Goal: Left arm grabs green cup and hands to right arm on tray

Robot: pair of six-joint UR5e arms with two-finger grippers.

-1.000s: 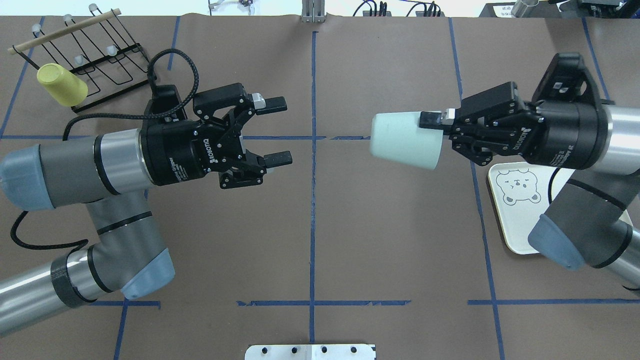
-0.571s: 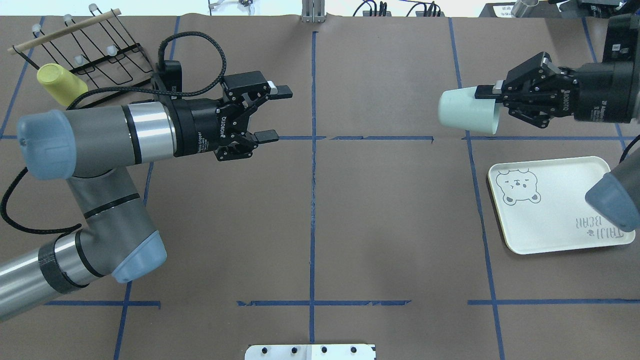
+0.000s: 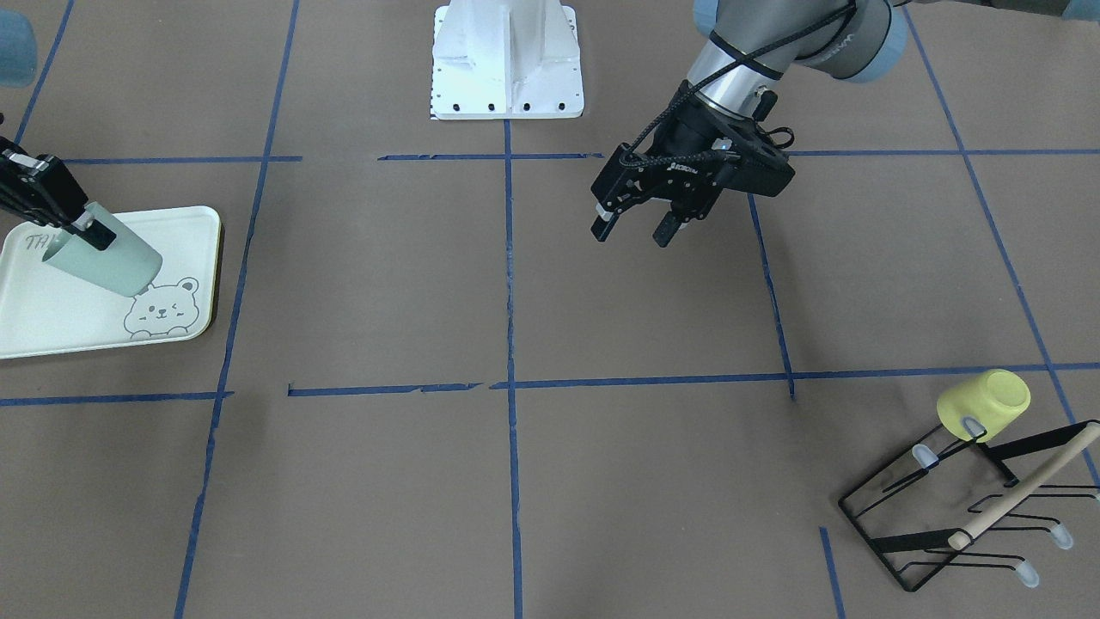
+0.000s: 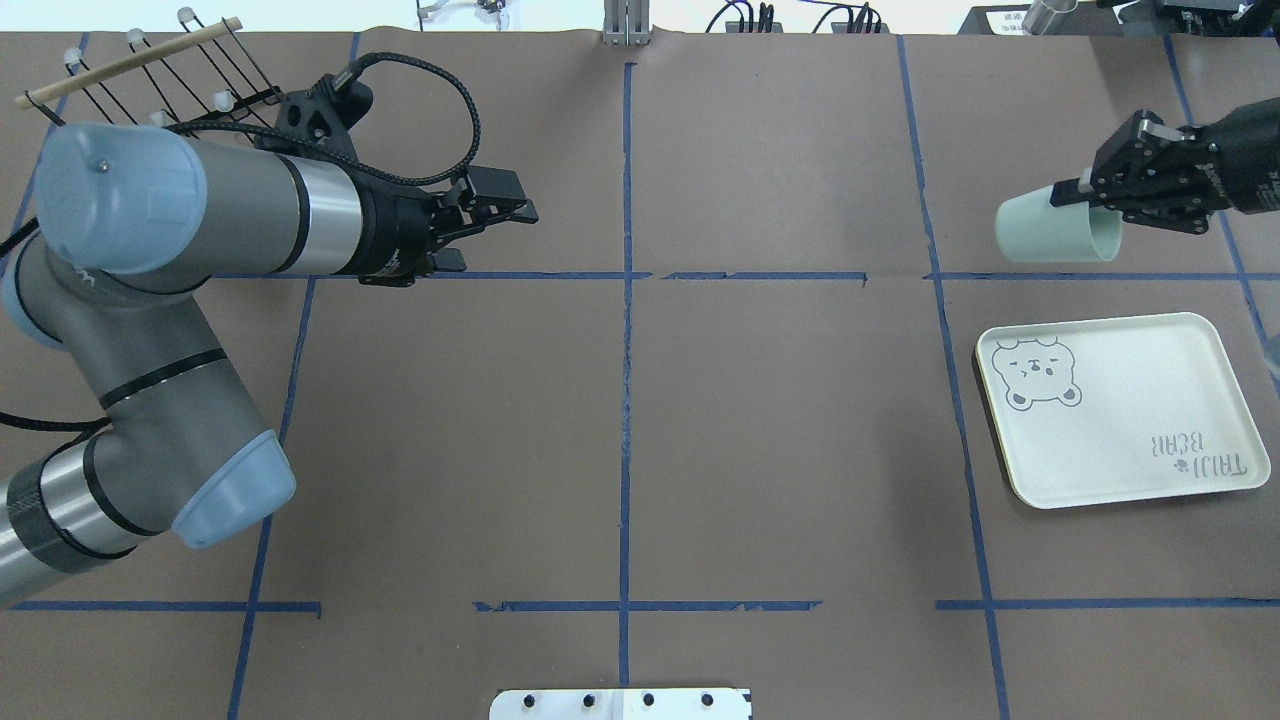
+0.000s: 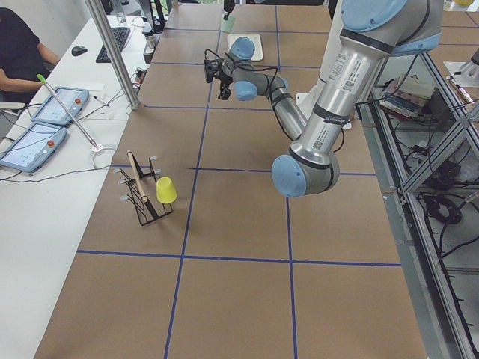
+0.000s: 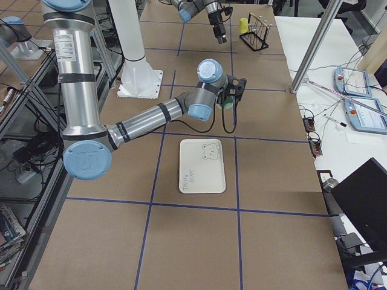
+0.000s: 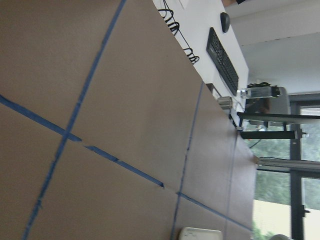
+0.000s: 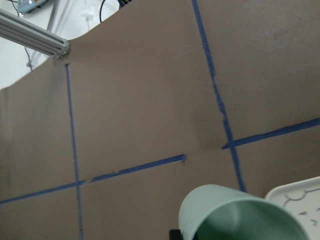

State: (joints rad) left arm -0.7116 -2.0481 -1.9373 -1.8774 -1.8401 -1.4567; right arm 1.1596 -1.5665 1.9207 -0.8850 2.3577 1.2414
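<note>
Right gripper (image 4: 1092, 200) is clamped on the rim of the green cup (image 4: 1050, 232), one finger outside the wall and the other apparently inside the mouth. The cup hangs in the air on its side, base toward table centre and mouth toward the wrist. The right wrist view shows the open mouth with a tray corner just beside it.

The overhead view puts the cup past the far edge of the tray (image 4: 1120, 400), while the front view shows it overlapping the tray. Cannot tell if it is truly above the tray, only near that edge.

Handover looks done. The step in hand is the placement.

- Carry the cup over a bare middle part of the tray, away from the rounded lip.
- Rotate the wrist until the cup's axis is vertical before descending. A rim pinch gives little hold against swivel, so go slow.
- Lower until the cup touches the tray, then open. Releasing it tilted likely lets it roll off.
- Lift straight up so the inner finger clears the wall.

Left gripper (image 3: 632, 232) is empty with jaws apart, well away over the left half of the table. The yellow cup (image 3: 984, 402) sits on the wire rack (image 3: 971, 507), not involved.
</note>
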